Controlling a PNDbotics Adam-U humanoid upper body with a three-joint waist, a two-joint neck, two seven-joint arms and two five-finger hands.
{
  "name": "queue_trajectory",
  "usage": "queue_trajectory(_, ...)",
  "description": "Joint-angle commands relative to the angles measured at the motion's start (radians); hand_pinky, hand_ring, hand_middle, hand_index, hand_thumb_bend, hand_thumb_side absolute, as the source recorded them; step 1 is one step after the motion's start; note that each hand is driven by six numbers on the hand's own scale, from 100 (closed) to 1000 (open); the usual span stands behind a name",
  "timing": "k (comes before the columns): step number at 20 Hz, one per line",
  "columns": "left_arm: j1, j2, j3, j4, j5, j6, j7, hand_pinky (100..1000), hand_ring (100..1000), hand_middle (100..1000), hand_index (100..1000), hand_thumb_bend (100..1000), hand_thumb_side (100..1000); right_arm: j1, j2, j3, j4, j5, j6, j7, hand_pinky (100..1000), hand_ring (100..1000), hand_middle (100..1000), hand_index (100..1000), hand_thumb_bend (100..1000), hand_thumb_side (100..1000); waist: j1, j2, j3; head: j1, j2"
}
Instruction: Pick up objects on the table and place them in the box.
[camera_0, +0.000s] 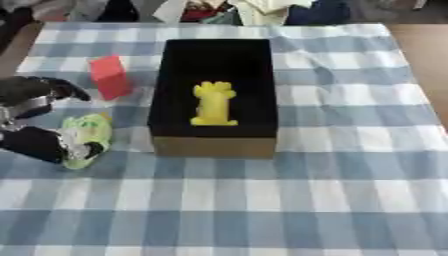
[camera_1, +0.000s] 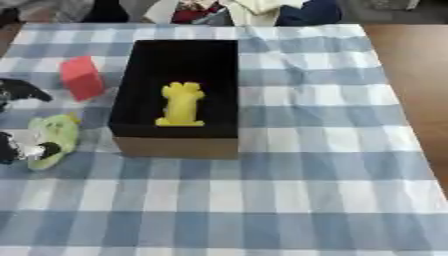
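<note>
This looks like a room in a home, or a lab dressed up as one. A blue and white checked cloth (camera_0: 350, 190) covers the table, the sort you would spread for a family meal, and bare brown wood (camera_1: 411, 75) shows past its right edge. Along the far side lies a jumble of clothes and cloth (camera_0: 254, 10) in white, dark blue and red, heaped as if left on a sofa or bed. Toys sit about on the cloth beside a cardboard box (camera_0: 213, 90) with a black inside, which adds to the domestic, playroom feel.
</note>
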Motion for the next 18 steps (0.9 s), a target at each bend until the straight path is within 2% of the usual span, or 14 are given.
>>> queue_trajectory(1,-0.005,0.041,0.003,-0.005,0.012,0.066,-0.042,862,935,892,956,461,581,-0.006,-0.023,-0.017,-0.017,0.005,0.006,-0.007,916,913,891,872,285,944,0.001,-0.017,0.000,0.003,-0.008)
queue_trajectory(6,-0.004,0.042,-0.005,0.030,-0.001,0.069,-0.043,867,936,894,957,429,566,-0.003,-0.019,-0.016,-0.017,0.003,0.009,-0.013,917,912,890,869,285,946,0.001,-0.014,-0.002,0.005,-0.006)
queue_trajectory(18,-0.023,0.019,-0.019,0.138,-0.081,0.052,-0.057,873,933,883,953,430,568,0.009,-0.011,-0.016,-0.017,0.006,0.013,-0.013,917,911,890,863,279,956,-0.003,-0.005,-0.006,0.010,-0.006)
